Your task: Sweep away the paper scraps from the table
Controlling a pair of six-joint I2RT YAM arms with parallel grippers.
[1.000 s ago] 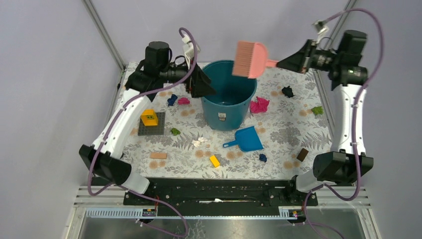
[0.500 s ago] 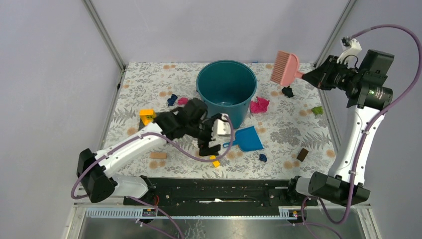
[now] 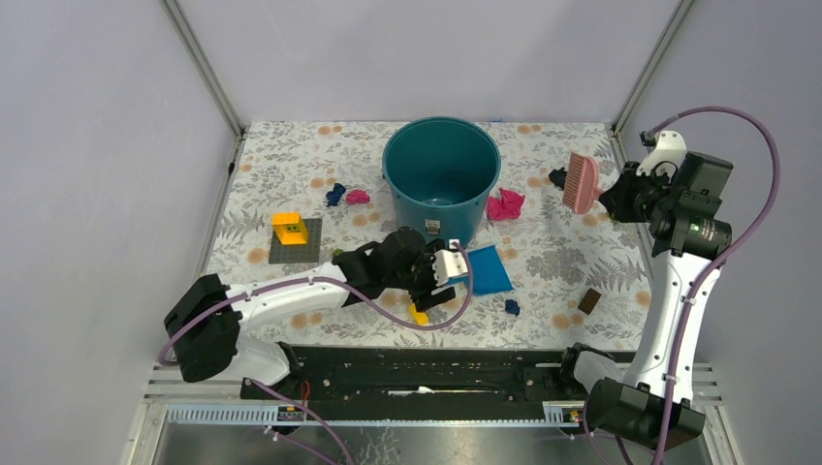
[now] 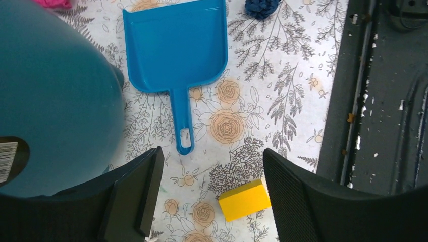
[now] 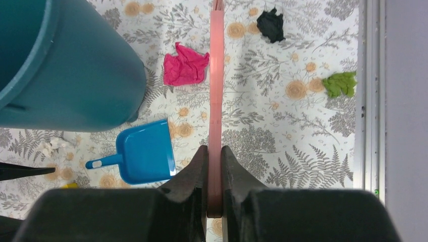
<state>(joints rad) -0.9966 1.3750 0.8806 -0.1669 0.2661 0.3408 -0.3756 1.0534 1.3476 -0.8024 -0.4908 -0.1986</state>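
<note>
Our left fingers (image 3: 438, 281) stand apart just left of the blue dustpan (image 4: 174, 45), whose handle (image 4: 181, 121) points lengthwise back at their gap. The paper scraps (image 3: 512, 307) lie scattered across the desk (image 3: 291, 165); our right fingers (image 3: 617, 199), clamped on the pink brush (image 3: 582, 182), are nearer the pink wad (image 5: 185, 64).

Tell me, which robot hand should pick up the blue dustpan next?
Probably the left. The left hand is open and hovers right by the dustpan handle, while the right hand is far off and shut on the pink brush.
</note>
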